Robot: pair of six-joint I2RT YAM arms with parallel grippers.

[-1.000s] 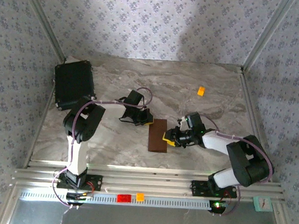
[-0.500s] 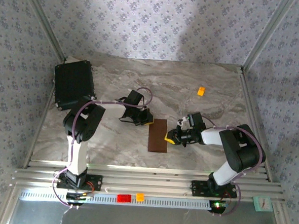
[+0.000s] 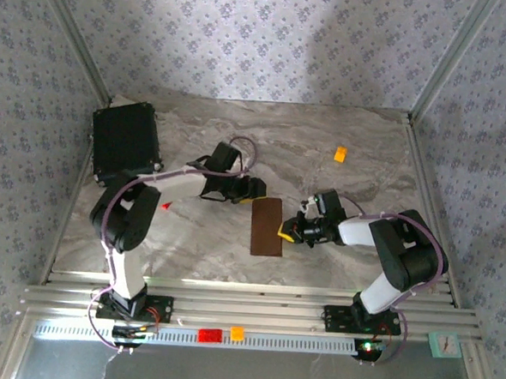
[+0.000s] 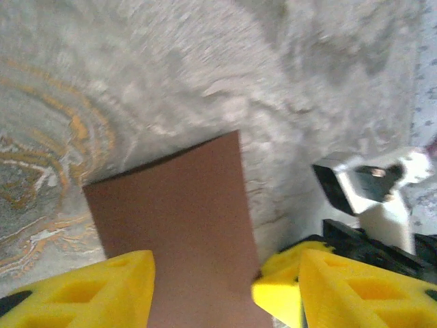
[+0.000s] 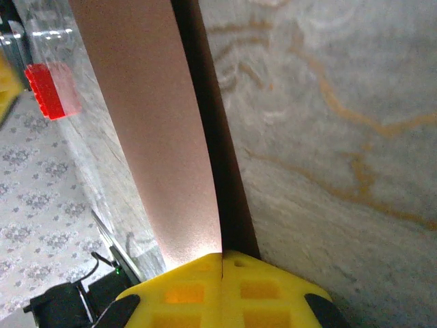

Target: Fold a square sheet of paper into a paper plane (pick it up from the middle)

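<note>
The square sheet of paper [image 3: 266, 227] lies on the marble table as a dark brown upright rectangle, apparently folded in half. My left gripper [image 3: 255, 190] hovers just beyond its far edge, open. In the left wrist view its yellow fingers [image 4: 89, 290] stand wide apart over the paper [image 4: 177, 219]. My right gripper [image 3: 286, 233] is at the paper's right edge, shut on it. In the right wrist view the closed yellow fingertips [image 5: 222, 273] pinch the edge of the sheet [image 5: 157, 137], whose upper layer lifts slightly off the lower one.
A black case [image 3: 125, 141] sits at the far left corner. A small orange block [image 3: 340, 154] lies at the far right. Red [image 3: 210, 335] and orange [image 3: 236, 333] blocks rest on the near rail. Metal frame posts bound the table.
My left gripper has opened and drawn back from the paper's far edge, its arm swinging left. My right gripper has closed fully on the paper's right edge.
</note>
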